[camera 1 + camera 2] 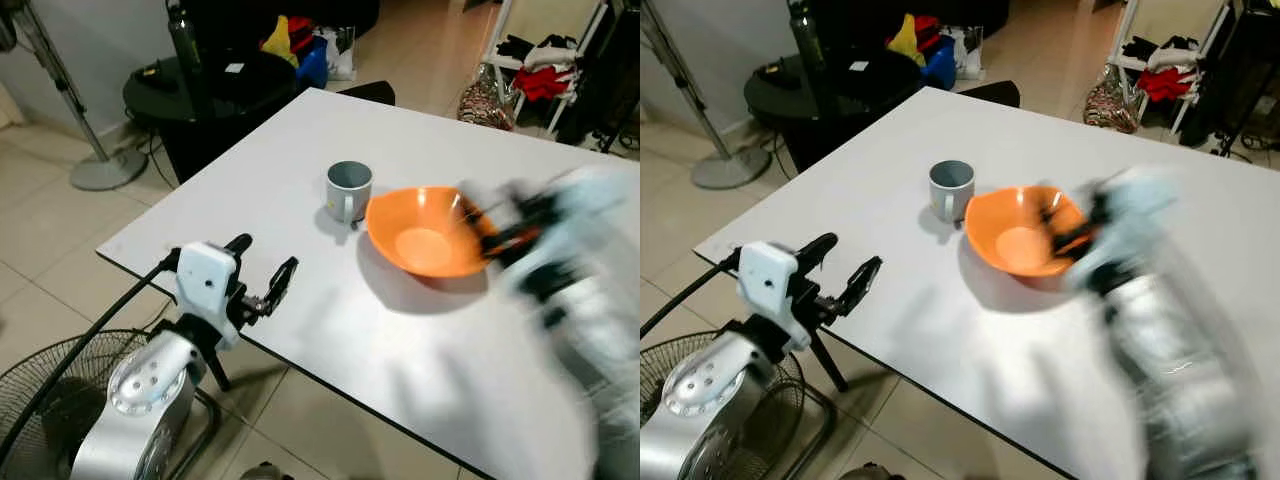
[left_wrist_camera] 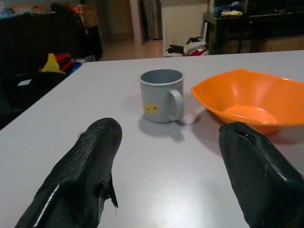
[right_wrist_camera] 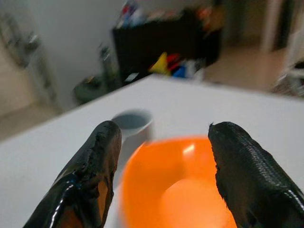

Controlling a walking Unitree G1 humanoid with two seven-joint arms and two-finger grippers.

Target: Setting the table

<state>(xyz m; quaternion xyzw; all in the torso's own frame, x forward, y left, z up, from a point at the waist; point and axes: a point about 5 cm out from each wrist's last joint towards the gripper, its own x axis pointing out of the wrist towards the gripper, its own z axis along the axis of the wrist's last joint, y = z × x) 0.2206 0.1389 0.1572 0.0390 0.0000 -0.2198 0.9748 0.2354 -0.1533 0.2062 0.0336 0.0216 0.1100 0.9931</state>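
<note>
Right pincer (image 3: 161,175), fingers spread and empty, blurs in at the orange bowl (image 1: 428,232) beside the grey mug (image 1: 348,190) mid-bench (image 1: 300,330) (left pincer (image 1: 262,270) gapes idle at the near edge); next, probably closing on the rim.

Head stereo pair looking down on the white table (image 1: 330,330) (near-identical framing), wrist cameras low over it, both facing the orange bowl (image 2: 247,102)
</note>
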